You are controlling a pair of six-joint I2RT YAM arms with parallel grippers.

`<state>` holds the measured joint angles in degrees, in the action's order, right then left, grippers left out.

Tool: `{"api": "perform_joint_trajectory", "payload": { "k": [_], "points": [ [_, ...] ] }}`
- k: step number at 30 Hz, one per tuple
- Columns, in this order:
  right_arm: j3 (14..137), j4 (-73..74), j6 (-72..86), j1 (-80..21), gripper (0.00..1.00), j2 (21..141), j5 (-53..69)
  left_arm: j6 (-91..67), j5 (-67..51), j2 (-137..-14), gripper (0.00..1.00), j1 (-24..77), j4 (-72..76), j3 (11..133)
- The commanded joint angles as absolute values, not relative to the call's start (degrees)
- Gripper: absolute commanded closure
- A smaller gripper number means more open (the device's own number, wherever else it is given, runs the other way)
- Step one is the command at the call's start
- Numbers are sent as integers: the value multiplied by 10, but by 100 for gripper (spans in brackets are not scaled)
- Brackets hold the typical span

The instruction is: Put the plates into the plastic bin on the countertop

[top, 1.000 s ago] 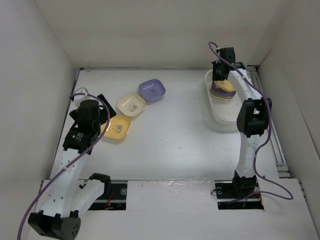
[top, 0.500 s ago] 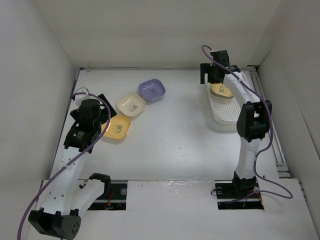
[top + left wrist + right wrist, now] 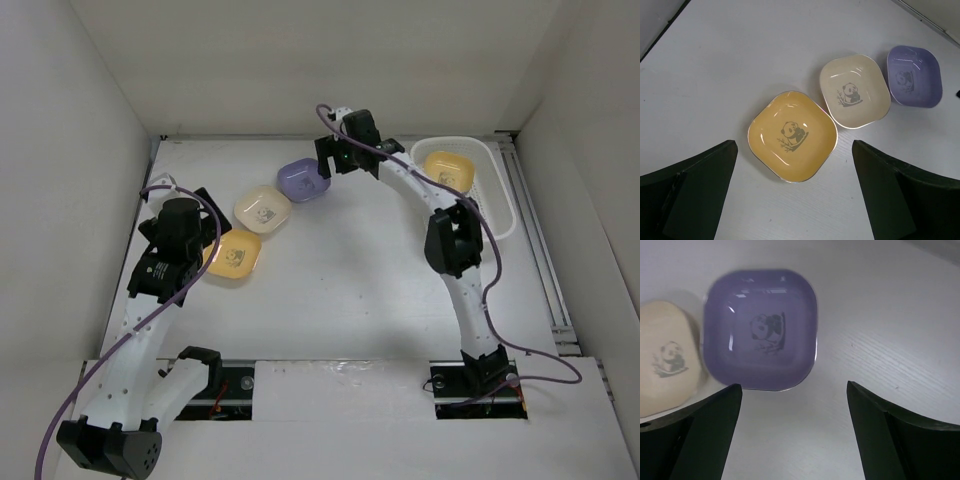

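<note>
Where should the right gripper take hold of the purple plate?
Probably take the purple plate by its raised rim on the side away from the cream plate, coming straight down with one finger inside the dish and one outside. It lies flat and shallow on the countertop, and the cream plate crowds its other edge. The right gripper hangs open close by.

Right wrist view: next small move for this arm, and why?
Probably lower the right pincer straight down so it straddles the near rim of the purple plate, then close. The pincer is open and empty, and the plate lies just ahead of it on the countertop, outside the plastic bin.
</note>
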<state>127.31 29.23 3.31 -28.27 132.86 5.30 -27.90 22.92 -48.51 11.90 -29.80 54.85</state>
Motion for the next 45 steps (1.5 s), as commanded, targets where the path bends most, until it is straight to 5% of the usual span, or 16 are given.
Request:
{"api": "perform_joint_trajectory", "payload": {
  "k": [1,11,19,24,26,34,37,45],
  "points": [
    [1298,268,47,-277,9,1375,87,-281,236,-477,0,119,-288,545],
    [1361,295,58,-277,21,1447,64,-281,230,-467,0,119,-288,545],
    [1328,312,76,-260,98,1452,65,-281,230,-467,0,119,-288,545],
    [1294,305,82,-242,99,1415,65,-281,230,-467,0,119,-283,545],
    [1287,305,82,-236,89,1408,74,-281,225,-467,0,119,-283,545],
    [1291,320,76,-241,80,1433,69,-281,225,-467,0,119,-283,545],
    [1277,320,76,-241,100,1428,69,-281,225,-467,0,119,-283,545],
    [1103,226,119,-192,100,1223,61,-281,225,-467,0,119,-283,545]
  ]
}}
